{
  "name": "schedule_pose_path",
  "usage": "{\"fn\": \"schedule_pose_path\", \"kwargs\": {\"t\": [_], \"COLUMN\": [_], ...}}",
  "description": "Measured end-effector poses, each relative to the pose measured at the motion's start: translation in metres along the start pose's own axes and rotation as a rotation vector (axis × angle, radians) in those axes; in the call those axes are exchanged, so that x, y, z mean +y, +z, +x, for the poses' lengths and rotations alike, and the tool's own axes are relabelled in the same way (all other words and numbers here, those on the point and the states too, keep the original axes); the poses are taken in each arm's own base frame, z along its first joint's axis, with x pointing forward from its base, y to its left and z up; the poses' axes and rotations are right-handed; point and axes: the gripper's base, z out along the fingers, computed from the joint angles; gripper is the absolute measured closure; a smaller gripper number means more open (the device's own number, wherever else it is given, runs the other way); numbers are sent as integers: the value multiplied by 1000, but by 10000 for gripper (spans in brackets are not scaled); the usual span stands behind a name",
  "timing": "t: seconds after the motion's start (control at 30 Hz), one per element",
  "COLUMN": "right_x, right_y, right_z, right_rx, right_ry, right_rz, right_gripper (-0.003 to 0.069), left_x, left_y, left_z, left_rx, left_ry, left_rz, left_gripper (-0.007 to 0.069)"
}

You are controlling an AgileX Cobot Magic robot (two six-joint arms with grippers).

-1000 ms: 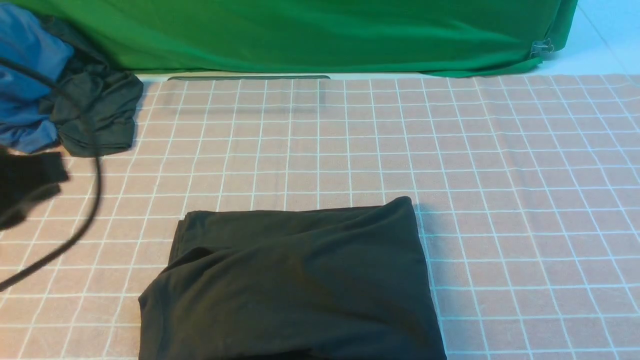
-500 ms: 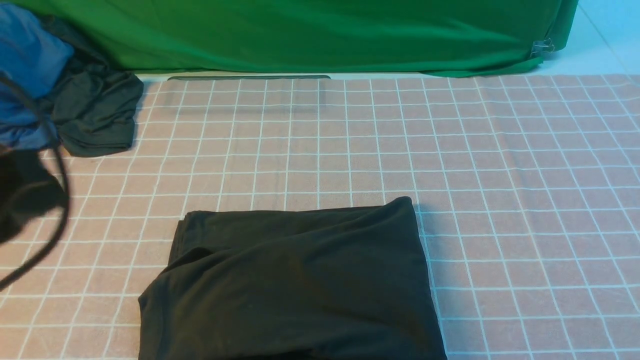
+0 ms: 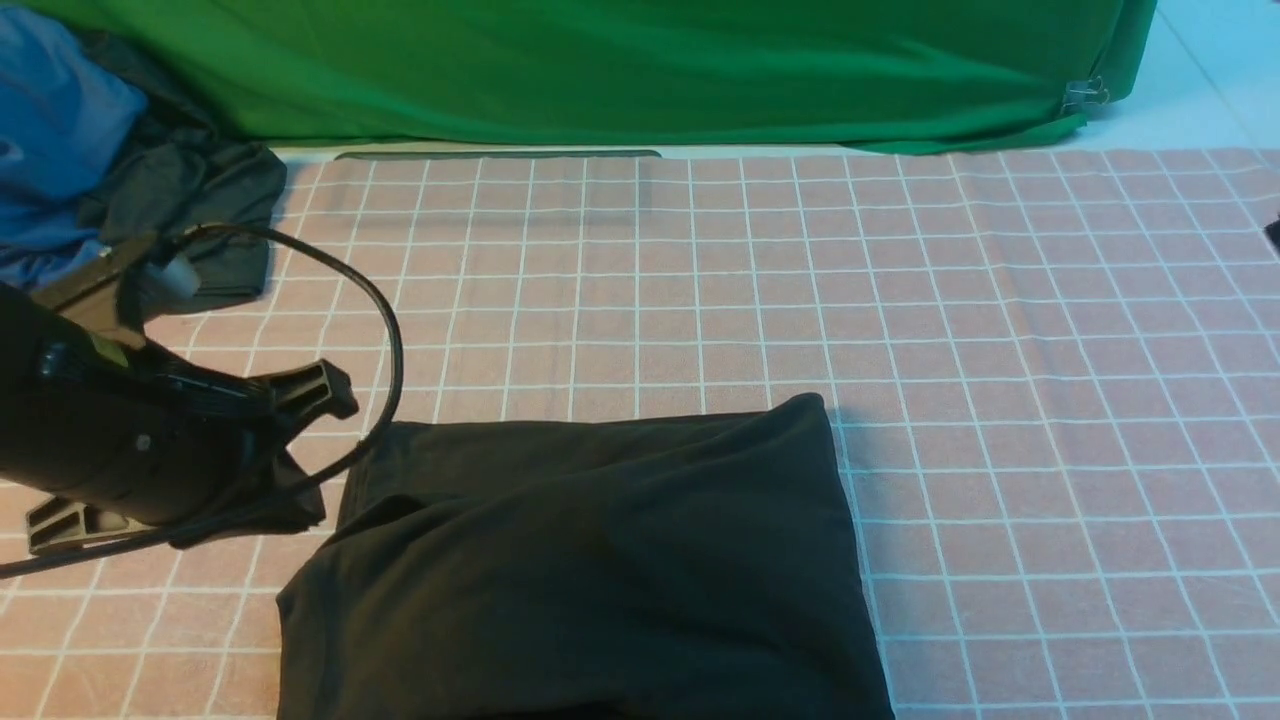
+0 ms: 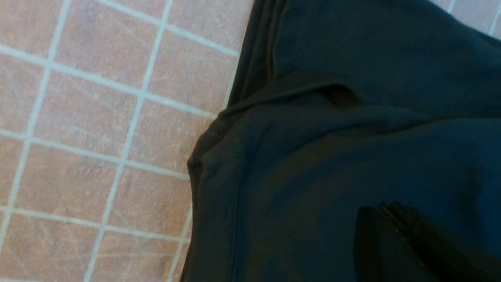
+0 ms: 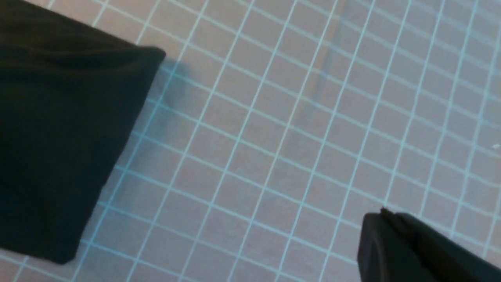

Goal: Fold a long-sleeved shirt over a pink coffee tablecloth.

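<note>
— Green cloth (image 3: pixel 620 70) is seen hanging across the back, and the counter is covered by the pink coffee tablecloth (image 3: pixel 1000 330) with its thin white grid. What is found on it?

— The long-sleeved shirt (image 3: pixel 590 570) is laid folded into a black block at the near middle of the tablecloth, with plain fabric uppermost; stacked layers are seen along its left edge in the left wrist view. At the far left corner a blue garment (image 3: pixel 50 130) and a smaller dark garment (image 3: pixel 215 215) are heaped together, well apart from the shirt.

— How is the left end effector placed?

— The left end effector (image 4: pixel 395 231) is clenched with nothing between its tips, and it is held over the shirt's left part. In the front view the left arm (image 3: pixel 120 430) is seen just beside the shirt's far left corner, with a black cable (image 3: pixel 385 330) looped above it.

— And the right one?

— The right end effector (image 5: pixel 385 231) is likewise clenched and empty, held over bare grid to the right of the shirt, apart from it.
</note>
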Motion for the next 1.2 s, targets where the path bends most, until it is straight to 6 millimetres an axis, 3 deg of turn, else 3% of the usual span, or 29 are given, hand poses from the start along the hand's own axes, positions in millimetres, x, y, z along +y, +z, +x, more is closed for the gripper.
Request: {"fn": "schedule_pose_path", "kwargs": {"t": [0.27, 0.53, 0.77, 0.87, 1.0, 1.13, 1.2], "right_x": [-25, -12, 3, 12, 25, 34, 36], "right_y": [19, 53, 54, 53, 52, 50, 50], "right_z": [0, -12, -16, -18, -22, -27, -28], "right_rx": [32, 90, 87, 76, 41, -3, -12], "right_ry": [148, 157, 104, 64, 23, 4, 1], "right_rz": [-141, -333, -389, -406, -427, -439, -441], "right_gripper": [624, 624, 624, 624, 624, 624, 624], "left_x": [-1, -6, 0, 5, 8, 13, 15], "left_y": [2, 37, 59, 63, 69, 90, 102], "left_z": [-1, -10, -17, -21, -25, -26, -28], "left_rx": [7, 205, 236, 195, 136, 144, 146], "left_ry": [1, -47, 17, 59, 86, 88, 88], "left_rz": [3, -34, -105, -145, -163, -183, -189], "left_gripper": [610, 610, 572, 495, 305, 65, -10]}}
